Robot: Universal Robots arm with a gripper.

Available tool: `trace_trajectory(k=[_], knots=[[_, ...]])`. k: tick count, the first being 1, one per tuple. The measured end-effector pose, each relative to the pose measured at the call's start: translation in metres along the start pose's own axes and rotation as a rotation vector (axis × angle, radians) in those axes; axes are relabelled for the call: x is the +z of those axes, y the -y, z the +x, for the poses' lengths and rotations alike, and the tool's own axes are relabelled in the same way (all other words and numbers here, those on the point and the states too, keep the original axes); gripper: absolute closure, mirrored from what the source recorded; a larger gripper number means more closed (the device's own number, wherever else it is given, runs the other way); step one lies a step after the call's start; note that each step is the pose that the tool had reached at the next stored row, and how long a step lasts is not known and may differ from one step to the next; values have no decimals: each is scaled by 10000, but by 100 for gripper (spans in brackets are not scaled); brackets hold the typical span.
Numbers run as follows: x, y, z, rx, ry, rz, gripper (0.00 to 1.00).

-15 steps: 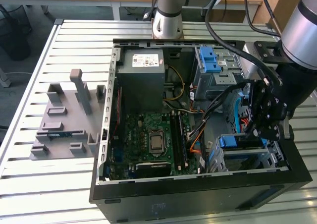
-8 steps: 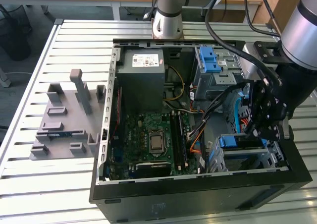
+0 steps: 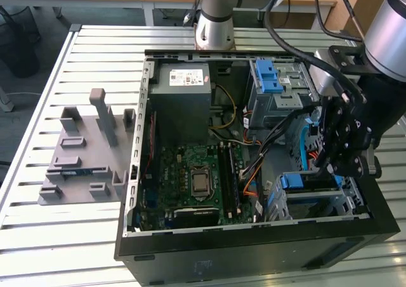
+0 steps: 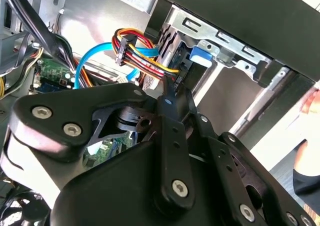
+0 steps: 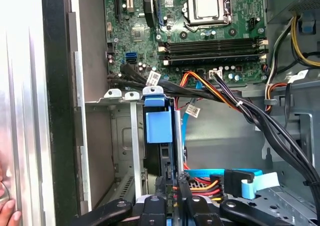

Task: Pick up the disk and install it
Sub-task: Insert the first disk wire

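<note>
Gripper: black gripper (image 3: pixel 333 166) hangs over the computer case's (image 3: pixel 254 252) corner bay at the exterior view's right; its fingers (image 5: pixel 161 186) sit pressed onto the disk's end.
Disk: the disk (image 5: pixel 159 136) stands on edge inside the grey metal bay (image 5: pixel 117 136), blue bracket showing.
Cables: red, yellow and orange wires (image 5: pixel 200 186) run just beside the disk.
Motherboard: green board (image 5: pixel 200 31) lies beyond the bay.
Far side: grey tray (image 3: pixel 85 153) rests on the table (image 3: pixel 38 96), apart from the case.

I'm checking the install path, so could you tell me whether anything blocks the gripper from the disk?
Nothing visible does: the gripper is right at the disk, which stands in the drive cage; cables run beside.
</note>
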State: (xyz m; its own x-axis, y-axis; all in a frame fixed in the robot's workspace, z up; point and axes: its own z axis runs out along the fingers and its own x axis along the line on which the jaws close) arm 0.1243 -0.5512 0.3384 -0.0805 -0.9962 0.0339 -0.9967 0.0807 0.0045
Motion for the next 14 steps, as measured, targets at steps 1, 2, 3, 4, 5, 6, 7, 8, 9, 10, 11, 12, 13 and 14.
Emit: trace_trajectory(k=[1,2,3,4,5,6,7,8,9,10,11,12,13,14], knots=[[-15,0,0,0,-1,0,76],[-26,0,1,0,0,0,76],[-30,0,1,0,0,0,76],[-29,0,1,0,2,0,76],[-29,0,1,0,2,0,78],[-30,0,1,-1,2,-1,84],[-30,0,1,0,1,0,84],[-31,0,1,-1,-1,0,89],[-31,0,1,0,0,0,89],[-31,0,1,0,0,0,89],[-32,0,1,0,0,0,89],[-32,0,1,0,0,0,89],[-32,0,1,0,-1,0,89],[-33,0,1,0,-1,0,89]])
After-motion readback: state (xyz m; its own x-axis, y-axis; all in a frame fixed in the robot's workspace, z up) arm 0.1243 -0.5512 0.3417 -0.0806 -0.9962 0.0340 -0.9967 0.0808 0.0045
